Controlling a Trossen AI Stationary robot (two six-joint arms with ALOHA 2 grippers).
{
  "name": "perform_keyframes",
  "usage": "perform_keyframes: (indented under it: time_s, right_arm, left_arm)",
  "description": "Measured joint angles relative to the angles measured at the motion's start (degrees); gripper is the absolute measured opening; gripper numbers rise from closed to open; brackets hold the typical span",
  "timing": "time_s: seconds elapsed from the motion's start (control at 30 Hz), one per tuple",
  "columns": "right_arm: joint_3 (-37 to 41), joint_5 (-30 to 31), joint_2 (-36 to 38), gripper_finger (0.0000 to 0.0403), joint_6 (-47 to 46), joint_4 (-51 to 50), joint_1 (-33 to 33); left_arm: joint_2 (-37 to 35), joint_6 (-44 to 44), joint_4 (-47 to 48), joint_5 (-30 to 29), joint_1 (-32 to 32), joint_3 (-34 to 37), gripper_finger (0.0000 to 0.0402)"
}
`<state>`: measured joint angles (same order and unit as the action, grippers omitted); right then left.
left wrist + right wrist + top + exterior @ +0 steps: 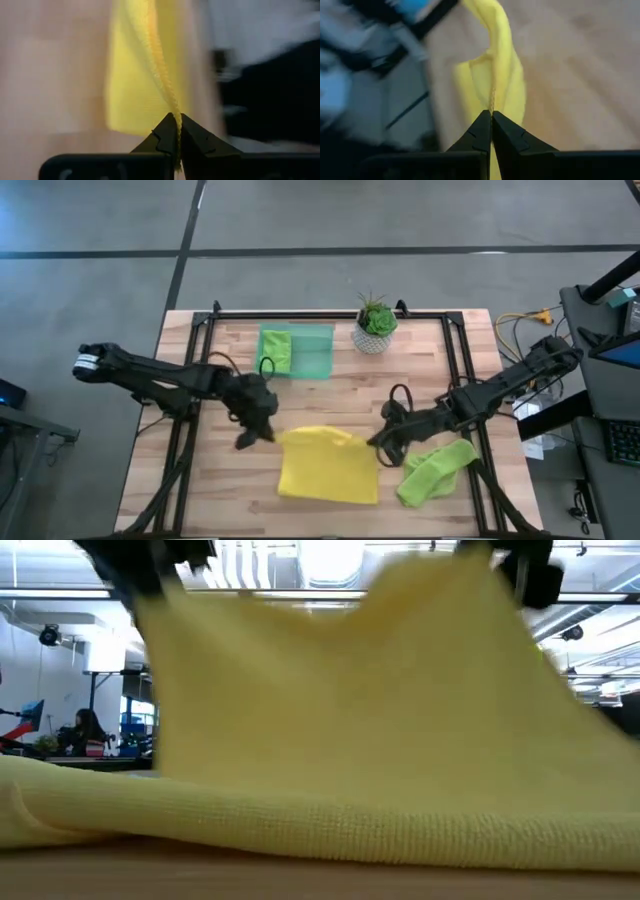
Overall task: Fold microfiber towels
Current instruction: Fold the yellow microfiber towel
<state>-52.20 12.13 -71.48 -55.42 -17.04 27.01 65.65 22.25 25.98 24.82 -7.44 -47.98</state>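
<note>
The yellow towel (329,468) lies at the table's (420,375) near middle, its far edge lifted. It looks light, limp and easy to sag, so corners are the best hold. The left gripper (176,131) and right gripper (491,125) each pinch one, jaws pressed on cloth; the wrist views show that. From above, a green towel (436,469) lies near right, another in the far tray (314,352).

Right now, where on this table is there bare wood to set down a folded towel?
Bare wood: the corner left of the green tray, behind the left claw, and the strip right of the plant. Crowded: the front middle, where both claws, left and right, pinch the yellow towel, with a lime towel bunched beside it.
</note>
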Motion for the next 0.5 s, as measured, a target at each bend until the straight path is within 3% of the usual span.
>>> perform_keyframes:
  time_s: [0.1,0.2,0.3,0.4,0.47,0.5]
  right_arm:
    - [-4.90,-6.74,0.04,0.0008,0.16,-0.01,2.14]
    - [-10.67,-12.20,0.01,0.0009,-0.48,0.55,4.48]
    - [-15.89,-16.53,-0.18,0.0008,-2.23,3.04,6.38]
    - [-18.62,-18.17,-0.02,0.0008,-2.78,5.77,7.38]
    - [-18.99,-18.76,0.16,0.0008,-1.79,4.79,7.49]
    - [-18.59,-18.74,0.25,0.0008,-1.39,2.67,7.45]
  left_arm:
    - [-4.03,7.33,-1.17,13.98,-0.27,-0.95,0.0000]
    - [-7.82,21.11,-9.58,25.02,-1.57,-1.36,0.0000]
    - [-11.04,34.08,-27.07,26.98,-4.64,-1.34,0.0000]
    - [-12.26,40.21,-43.34,25.58,-7.00,-1.45,0.0000]
    - [-12.38,39.43,-44.38,24.34,-7.19,-1.47,0.0000]
    - [-12.31,37.13,-40.54,23.81,-7.07,-1.43,0.0000]
